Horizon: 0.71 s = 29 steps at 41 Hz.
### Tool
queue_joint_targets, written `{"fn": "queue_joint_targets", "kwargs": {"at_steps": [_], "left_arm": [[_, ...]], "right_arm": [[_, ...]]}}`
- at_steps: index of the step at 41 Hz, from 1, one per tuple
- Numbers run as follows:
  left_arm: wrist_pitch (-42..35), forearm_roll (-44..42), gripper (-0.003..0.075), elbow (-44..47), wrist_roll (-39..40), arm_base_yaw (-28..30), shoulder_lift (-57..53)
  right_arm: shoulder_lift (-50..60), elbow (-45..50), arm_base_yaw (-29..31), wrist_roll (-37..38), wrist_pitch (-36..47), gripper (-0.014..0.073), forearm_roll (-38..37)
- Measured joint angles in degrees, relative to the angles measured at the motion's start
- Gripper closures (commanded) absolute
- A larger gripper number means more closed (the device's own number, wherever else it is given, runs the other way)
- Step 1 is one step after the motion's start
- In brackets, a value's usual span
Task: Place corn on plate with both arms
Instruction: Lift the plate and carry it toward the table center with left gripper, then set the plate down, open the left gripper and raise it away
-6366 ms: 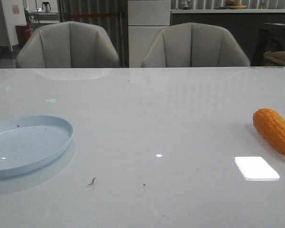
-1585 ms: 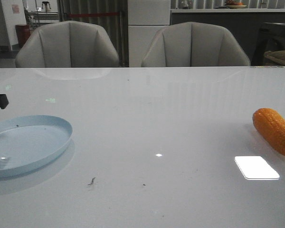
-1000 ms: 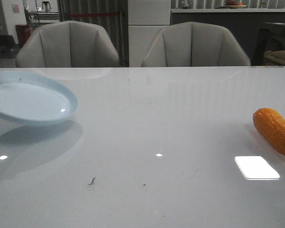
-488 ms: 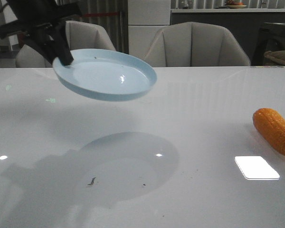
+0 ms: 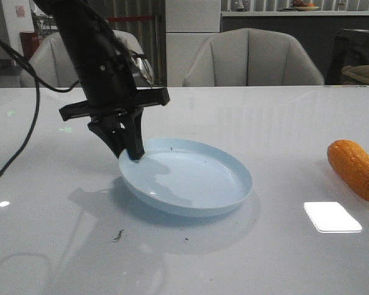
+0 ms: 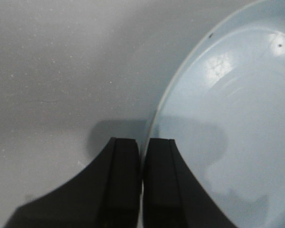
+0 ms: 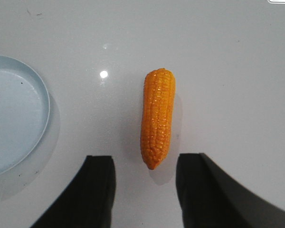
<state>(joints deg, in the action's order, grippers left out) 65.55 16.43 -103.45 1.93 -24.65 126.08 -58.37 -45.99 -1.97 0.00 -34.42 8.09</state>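
Left pincer [image 5: 134,153] is clamped on the far-left rim of the plate [image 5: 190,178], fingers [image 6: 126,171] pinched either side of the edge, probably to set it mid-surface within both arms' reach; right pincer [image 7: 145,173] hangs spread wide over the corn [image 7: 156,118], holding nothing; corn lies on the surface [image 5: 283,123], well right of the plate.

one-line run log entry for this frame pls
left gripper: shut on plate rim, mid-table | right gripper: open, above corn | corn: on table, untouched
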Motion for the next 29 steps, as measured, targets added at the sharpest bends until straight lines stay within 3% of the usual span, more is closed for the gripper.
{"fn": "queue_joint_targets", "kwargs": {"at_steps": [9,18,29], "left_arm": [[-0.3,-4.4,0.0276,-0.6,0.0,-1.1,1.4],[3.3,-10.8,0.0273,-7.8,0.0,-1.2,1.4],[5.0,-12.4,0.0274,-22.2,0.0,0.3,-1.5]], "right_arm": [[0.0,0.0,0.0,0.0,0.0,0.0177,0.0],[0.0,0.0,0.0,0.0,-0.1,0.0177,0.0],[0.0,0.0,0.0,0.0,-0.1,0.0177,0.0]]}}
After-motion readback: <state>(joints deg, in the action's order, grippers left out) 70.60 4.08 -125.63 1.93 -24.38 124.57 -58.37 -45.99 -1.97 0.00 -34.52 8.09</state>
